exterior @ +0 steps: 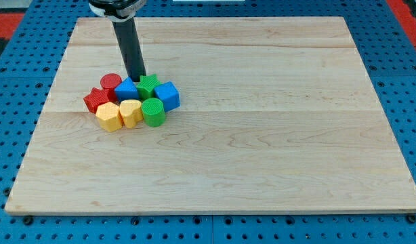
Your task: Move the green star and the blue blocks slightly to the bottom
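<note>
The blocks lie in one tight cluster at the left of the wooden board (262,135). The green star (149,85) sits at the cluster's top, between a blue block (127,89) on its left and a blue cube (168,95) on its right. My tip (137,79) is at the cluster's top edge, just above the gap between the left blue block and the green star, touching or almost touching them. The dark rod rises from there to the view's top.
A red cylinder (111,83) and a red star (95,99) lie at the cluster's left. Two yellow blocks (108,116) (131,112) and a green cylinder (153,112) form its bottom row. A blue pegboard (18,81) surrounds the board.
</note>
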`<state>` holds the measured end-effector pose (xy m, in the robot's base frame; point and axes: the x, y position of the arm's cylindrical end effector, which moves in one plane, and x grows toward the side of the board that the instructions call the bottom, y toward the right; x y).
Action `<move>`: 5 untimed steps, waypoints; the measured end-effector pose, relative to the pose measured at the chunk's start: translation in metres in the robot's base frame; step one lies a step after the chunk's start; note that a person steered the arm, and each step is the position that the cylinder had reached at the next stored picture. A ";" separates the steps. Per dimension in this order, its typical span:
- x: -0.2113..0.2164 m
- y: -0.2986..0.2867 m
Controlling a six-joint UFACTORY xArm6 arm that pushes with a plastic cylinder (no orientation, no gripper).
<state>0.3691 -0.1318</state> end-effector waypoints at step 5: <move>0.033 0.129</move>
